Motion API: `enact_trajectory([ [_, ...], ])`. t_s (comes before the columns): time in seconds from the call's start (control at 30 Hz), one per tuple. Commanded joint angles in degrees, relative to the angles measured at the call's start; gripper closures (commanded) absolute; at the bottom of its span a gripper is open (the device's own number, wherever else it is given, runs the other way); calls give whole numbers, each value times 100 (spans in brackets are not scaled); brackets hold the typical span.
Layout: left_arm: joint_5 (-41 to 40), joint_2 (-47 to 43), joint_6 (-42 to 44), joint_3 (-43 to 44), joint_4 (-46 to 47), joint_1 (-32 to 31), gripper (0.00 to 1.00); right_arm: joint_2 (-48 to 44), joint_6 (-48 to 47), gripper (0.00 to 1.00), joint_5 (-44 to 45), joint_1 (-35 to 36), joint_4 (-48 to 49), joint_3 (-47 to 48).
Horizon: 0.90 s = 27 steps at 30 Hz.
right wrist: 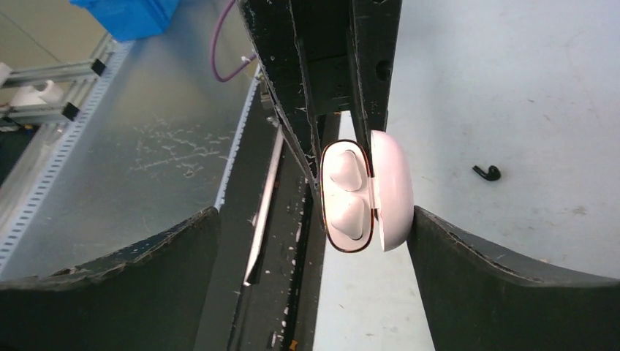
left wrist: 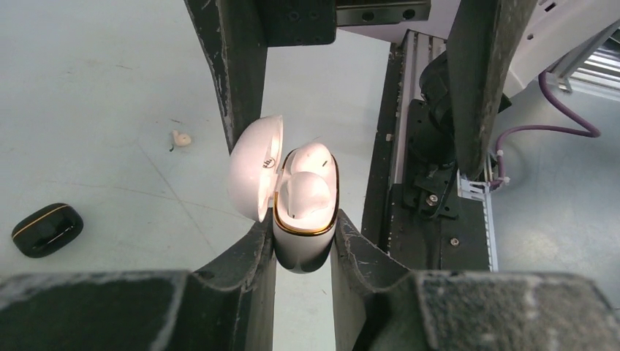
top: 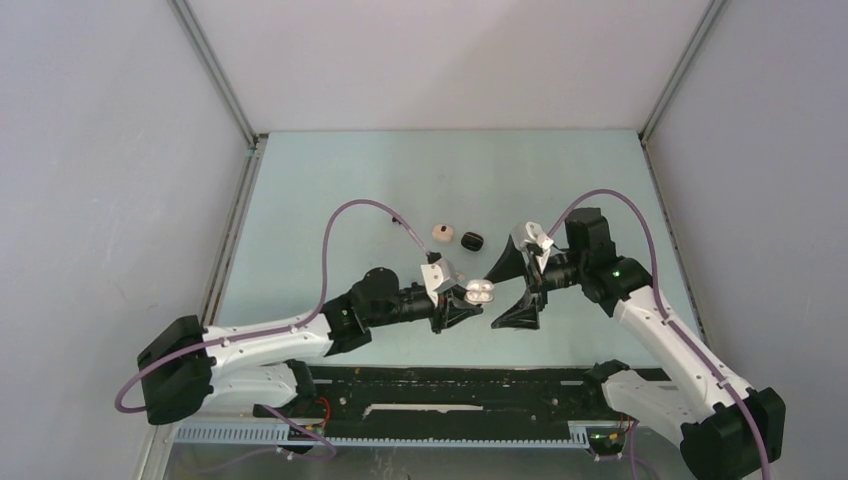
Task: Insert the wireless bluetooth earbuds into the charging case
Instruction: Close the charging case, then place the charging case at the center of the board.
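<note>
Left claw (left wrist: pixel 303 245) clamps the white charging case (left wrist: pixel 301 257) by its base, lid (left wrist: pixel 254 168) swung open. I see two white earbuds (left wrist: pixel 307 191) seated inside. Right claw (right wrist: pixel 314 219) is spread wide, holding nothing, its fingers flanking the case. Both arms reach inward above the bench (top: pixel 350 180). One black bud (right wrist: pixel 486 172) lies loose.

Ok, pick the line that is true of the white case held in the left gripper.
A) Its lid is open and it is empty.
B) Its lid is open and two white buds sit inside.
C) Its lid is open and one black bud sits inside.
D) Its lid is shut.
B: the left wrist view shows the white case with its lid swung open and two white earbuds seated in it.
</note>
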Motion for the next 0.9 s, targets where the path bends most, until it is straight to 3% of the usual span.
enact_trajectory([
  [0.0, -510, 150, -53, 533, -446, -32, 100, -231, -637, 3, -202, 15, -709, 255],
  [0.3, -972, 402, -194, 767, -941, -25, 100, -517, -1044, 4, 176, -365, -1237, 352],
  [0.53, -1870, 279, -870, 749, -1643, 59, 100, -457, 51, 4, 1727, -627, 91, -69],
  [0.87, -2628, -83, -2482, 422, -3672, 1338, 99, -268, -133, 4, 2211, -627, 74, -160],
])
